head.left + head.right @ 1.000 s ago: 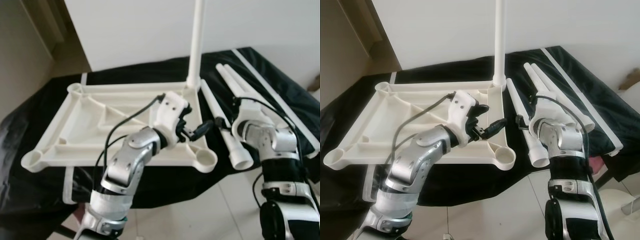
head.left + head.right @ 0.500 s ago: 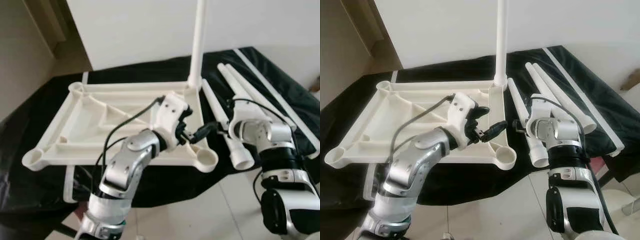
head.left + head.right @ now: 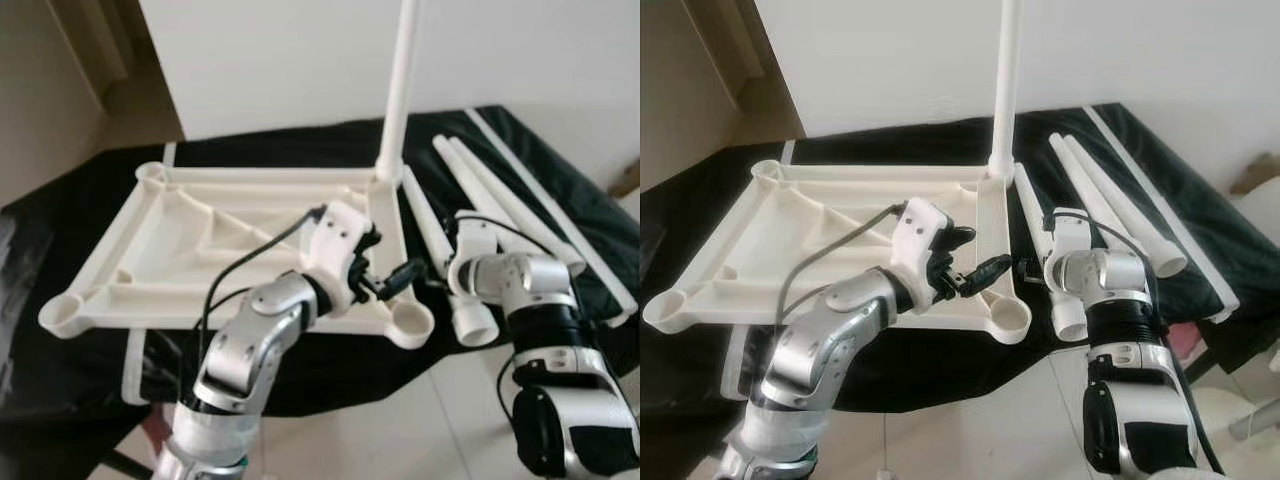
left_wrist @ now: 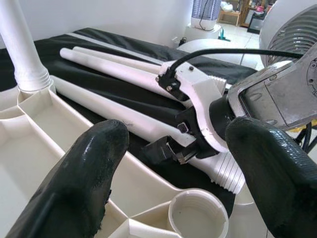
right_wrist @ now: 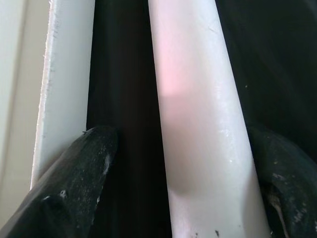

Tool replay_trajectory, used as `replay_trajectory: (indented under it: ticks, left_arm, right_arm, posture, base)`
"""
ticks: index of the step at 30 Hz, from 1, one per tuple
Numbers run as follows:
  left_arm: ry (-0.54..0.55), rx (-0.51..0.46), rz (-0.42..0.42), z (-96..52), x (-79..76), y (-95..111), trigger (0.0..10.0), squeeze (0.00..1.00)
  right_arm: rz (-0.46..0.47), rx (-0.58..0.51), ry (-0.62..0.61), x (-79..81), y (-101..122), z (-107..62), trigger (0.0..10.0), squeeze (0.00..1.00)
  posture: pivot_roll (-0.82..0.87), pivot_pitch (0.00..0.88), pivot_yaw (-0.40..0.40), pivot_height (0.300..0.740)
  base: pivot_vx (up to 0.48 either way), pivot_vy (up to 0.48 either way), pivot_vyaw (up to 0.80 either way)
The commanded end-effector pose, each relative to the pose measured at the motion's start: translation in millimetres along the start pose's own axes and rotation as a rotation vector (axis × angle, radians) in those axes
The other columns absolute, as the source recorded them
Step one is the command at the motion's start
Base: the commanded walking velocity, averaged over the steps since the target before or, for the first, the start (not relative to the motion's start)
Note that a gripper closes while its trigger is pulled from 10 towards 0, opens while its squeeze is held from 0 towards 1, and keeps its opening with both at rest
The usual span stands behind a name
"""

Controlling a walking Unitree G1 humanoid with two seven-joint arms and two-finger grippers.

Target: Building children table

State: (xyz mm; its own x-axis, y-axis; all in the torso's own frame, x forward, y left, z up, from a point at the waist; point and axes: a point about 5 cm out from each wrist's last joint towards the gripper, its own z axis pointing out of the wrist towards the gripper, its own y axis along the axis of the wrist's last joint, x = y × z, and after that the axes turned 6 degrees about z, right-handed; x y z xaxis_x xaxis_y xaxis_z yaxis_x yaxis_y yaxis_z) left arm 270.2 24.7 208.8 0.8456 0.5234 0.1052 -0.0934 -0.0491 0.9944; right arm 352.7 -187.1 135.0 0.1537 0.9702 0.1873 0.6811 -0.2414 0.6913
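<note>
The white tabletop (image 3: pixel 200 240) lies upside down on a black cloth. One white leg (image 3: pixel 400 80) stands upright in its far right corner socket. The near right socket (image 3: pixel 408 322) is empty. My left gripper (image 3: pixel 385 268) hovers open just above that near right corner, its fingers (image 4: pixel 94 168) wide apart with nothing between them. Three loose legs lie to the right of the tabletop. My right gripper (image 3: pixel 445 275) is down on the nearest loose leg (image 5: pixel 198 99), open, with one finger (image 5: pixel 74 183) on each side of it.
The black cloth (image 3: pixel 560 200) covers the low surface, and its front edge drops to a pale tiled floor (image 3: pixel 400 420). A long white strip (image 3: pixel 545 195) lies along the far right. A white wall stands behind.
My right gripper has swung in and down toward the tabletop's edge and now straddles the nearest loose leg. The left gripper has barely moved. The camera has shifted a little.
</note>
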Motion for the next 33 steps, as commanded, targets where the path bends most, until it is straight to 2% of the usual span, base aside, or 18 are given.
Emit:
replay_trajectory:
  ticks: [1, 4, 5, 6, 7, 9, 10, 11, 16, 21, 22, 23, 24, 25, 27, 28, 31, 33]
  left_arm:
    - [0.059, 0.015, -0.004, -2.5, 2.9, -1.8, 10.0, 0.00]
    - [0.059, 0.016, -0.003, -2.6, 3.3, -1.9, 10.0, 0.00]
    - [0.059, 0.017, -0.001, -3.0, 3.6, -1.3, 10.0, 0.00]
    - [0.059, 0.017, -0.001, -3.0, 3.6, -1.3, 10.0, 0.00]
    - [0.058, 0.018, 0.001, -3.3, 4.0, -0.7, 10.0, 0.00]
    - [0.058, 0.018, 0.001, -3.3, 4.0, -0.7, 10.0, 0.00]
    - [0.056, 0.019, 0.004, -3.4, 4.5, -0.1, 10.0, 0.00]
    - [0.054, 0.020, 0.005, -3.3, 4.9, 0.3, 10.0, 0.00]
    - [0.042, 0.017, 0.013, -1.3, 6.6, 3.0, 10.0, 0.00]
    - [0.043, 0.013, 0.016, 0.6, 8.8, 4.4, 10.0, 0.00]
    - [0.047, 0.010, 0.017, 1.5, 10.1, 5.2, 10.0, 0.00]
    - [0.056, 0.011, 0.018, 1.9, 11.8, 5.4, 10.0, 0.00]
    - [0.056, 0.011, 0.018, 1.9, 11.8, 5.4, 10.0, 0.00]
    - [0.063, 0.012, 0.019, 2.0, 13.0, 5.5, 10.0, 0.00]
    - [0.063, 0.012, 0.019, 2.0, 13.0, 5.5, 10.0, 0.00]
    - [0.069, 0.012, 0.019, 2.3, 14.1, 5.7, 10.0, 0.00]
    - [0.082, 0.010, 0.012, 2.9, 16.6, 6.3, 10.0, 0.00]
    - [0.104, 0.017, -0.019, 4.5, 23.8, 6.8, 10.0, 0.00]
  right_arm:
    - [0.037, 0.181, -0.032, -8.2, -38.8, 14.2, 10.0, 0.00]
    - [0.042, 0.189, -0.033, -8.8, -40.6, 15.4, 10.0, 0.00]
    - [0.059, 0.210, -0.024, -8.6, -42.5, 16.3, 7.6, 0.00]
    - [0.059, 0.210, -0.024, -8.6, -42.5, 16.3, 7.6, 0.00]
    - [0.083, 0.236, -0.010, -8.2, -43.9, 16.9, 4.5, 0.00]
    - [0.083, 0.236, -0.010, -8.2, -43.9, 16.9, 4.5, 0.00]
    - [0.124, 0.268, 0.013, -7.2, -44.8, 17.0, 0.5, 0.00]
    - [0.155, 0.305, 0.034, -5.9, -45.9, 16.6, 0.0, 0.00]
    - [0.167, 0.338, 0.074, -2.0, -36.3, 14.6, 0.0, 0.00]
    - [0.115, 0.248, 0.109, 2.8, -15.8, 11.9, 0.0, 0.00]
    - [0.085, 0.134, 0.136, 5.3, 0.2, 9.9, 1.1, 0.00]
    - [0.063, 0.050, 0.144, 5.2, 10.4, 7.5, 6.8, 0.00]
    - [0.063, 0.050, 0.144, 5.2, 10.4, 7.5, 6.8, 0.00]
    - [0.052, -0.002, 0.147, 5.0, 16.6, 5.7, 6.8, 0.00]
    - [0.052, -0.002, 0.147, 5.0, 16.6, 5.7, 6.8, 0.00]
    - [0.045, -0.040, 0.150, 4.6, 21.7, 4.1, 10.0, 0.00]
    - [0.043, -0.078, 0.141, 2.2, 27.4, 1.5, 10.0, 0.00]
    - [0.093, -0.195, 0.119, -2.8, 41.2, -5.0, 10.0, 0.00]
  posture:
    - [0.07, 0.017, 0.032, 0.740]
    - [0.07, 0.011, 0.037, 0.740]
    - [0.07, 0.008, 0.040, 0.740]
    - [0.07, 0.008, 0.040, 0.740]
    - [0.07, 0.005, 0.044, 0.740]
    - [0.07, 0.005, 0.044, 0.740]
    - [0.07, 0.003, 0.047, 0.740]
    - [0.07, 0.000, 0.049, 0.740]
    - [0.06, 0.000, 0.056, 0.740]
    - [0.05, 0.000, 0.056, 0.740]
    - [0.05, 0.000, 0.054, 0.740]
    - [0.05, 0.000, 0.052, 0.740]
    - [0.05, 0.000, 0.052, 0.740]
    - [0.05, 0.000, 0.052, 0.740]
    - [0.05, 0.000, 0.052, 0.740]
    - [0.05, 0.000, 0.050, 0.740]
    - [0.05, 0.000, 0.041, 0.740]
    - [0.05, 0.000, 0.032, 0.740]
  base:
    - [0.000, 0.000, 0.00]
    - [0.000, 0.000, 0.00]
    - [0.000, 0.000, 0.00]
    - [0.000, 0.000, 0.00]
    - [0.000, 0.000, 0.00]
    - [0.000, 0.000, 0.00]
    - [0.000, 0.000, 0.00]
    - [0.000, 0.000, 0.00]
    - [0.000, 0.000, 0.00]
    - [0.000, 0.000, 0.00]
    - [0.000, 0.000, 0.00]
    - [0.000, 0.000, 0.00]
    - [0.000, 0.000, 0.00]
    - [0.000, 0.000, 0.00]
    - [0.000, 0.000, 0.00]
    - [0.000, 0.000, 0.00]
    - [0.000, 0.000, 0.00]
    - [0.000, 0.000, 0.00]
